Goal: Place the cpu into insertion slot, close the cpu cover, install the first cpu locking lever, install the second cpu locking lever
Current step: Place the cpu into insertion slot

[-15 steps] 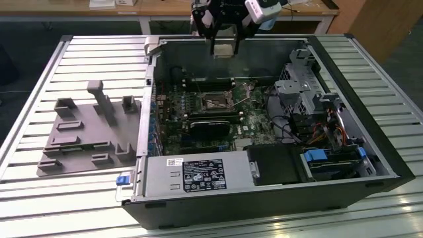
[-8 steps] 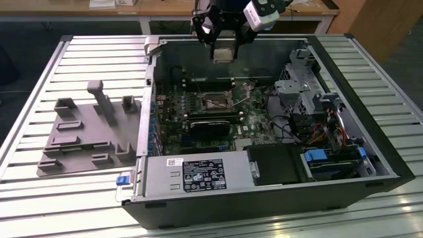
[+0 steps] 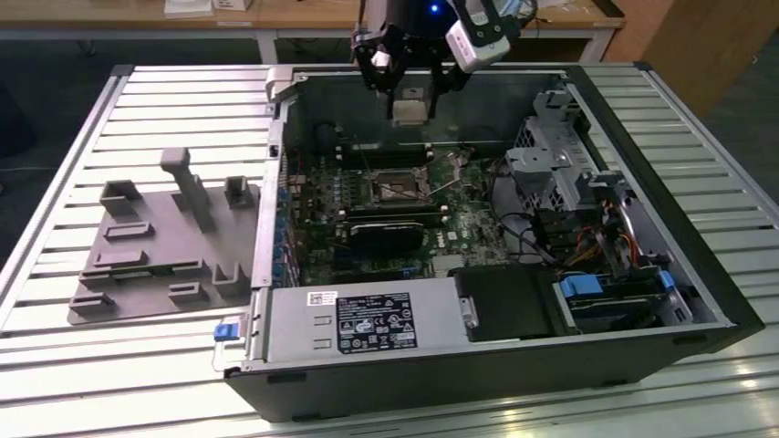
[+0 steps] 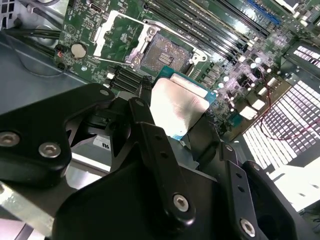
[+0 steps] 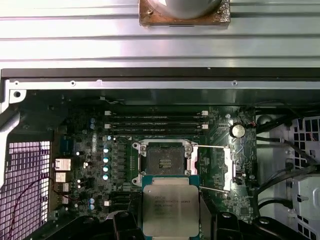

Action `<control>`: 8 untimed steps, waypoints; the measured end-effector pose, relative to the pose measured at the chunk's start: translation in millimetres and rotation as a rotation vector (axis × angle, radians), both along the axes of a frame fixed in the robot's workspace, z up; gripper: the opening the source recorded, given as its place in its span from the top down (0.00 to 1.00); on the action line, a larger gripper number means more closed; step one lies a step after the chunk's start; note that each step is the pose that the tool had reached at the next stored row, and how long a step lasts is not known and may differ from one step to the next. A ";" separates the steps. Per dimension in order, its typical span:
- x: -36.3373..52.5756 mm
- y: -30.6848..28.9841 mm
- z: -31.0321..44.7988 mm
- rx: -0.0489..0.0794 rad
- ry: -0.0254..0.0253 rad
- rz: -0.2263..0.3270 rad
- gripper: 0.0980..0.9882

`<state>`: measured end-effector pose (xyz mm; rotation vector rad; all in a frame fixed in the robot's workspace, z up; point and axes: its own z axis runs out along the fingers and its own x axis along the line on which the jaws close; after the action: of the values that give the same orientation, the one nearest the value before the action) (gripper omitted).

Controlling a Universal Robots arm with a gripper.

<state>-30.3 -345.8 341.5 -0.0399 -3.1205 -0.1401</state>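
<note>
My gripper (image 3: 411, 99) hangs over the far side of the open computer case, shut on the cpu (image 3: 410, 111), a flat silver square with a teal edge. In both wrist views the cpu (image 5: 170, 206) (image 4: 179, 102) sits between the black fingers (image 5: 123, 223), held above the board. The insertion slot (image 5: 164, 161) (image 4: 165, 54) (image 3: 392, 185) lies uncovered with nothing in it, just beyond the chip. The cpu cover (image 5: 227, 169) (image 4: 120, 36) is swung open beside the slot. Two thin locking levers (image 5: 212, 146) stand released along the cover's edges.
A black fan block (image 3: 389, 233) sits close to the slot on the near side. Memory slots (image 5: 156, 122) run on its far side. The power supply (image 3: 365, 321) and drive cage (image 3: 570, 173) crowd the case. A grey fixture plate (image 3: 159, 246) lies on the slatted table at the exterior view's left.
</note>
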 end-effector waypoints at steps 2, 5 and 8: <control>0.0 0.0 -3.6 0.000 0.0000 0.000 0.50; 0.0 0.0 -9.0 0.000 0.0000 0.000 0.50; 0.0 0.0 -14.6 0.000 0.0001 0.000 0.50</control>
<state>-30.3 -345.8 326.9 -0.0400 -3.1204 -0.1399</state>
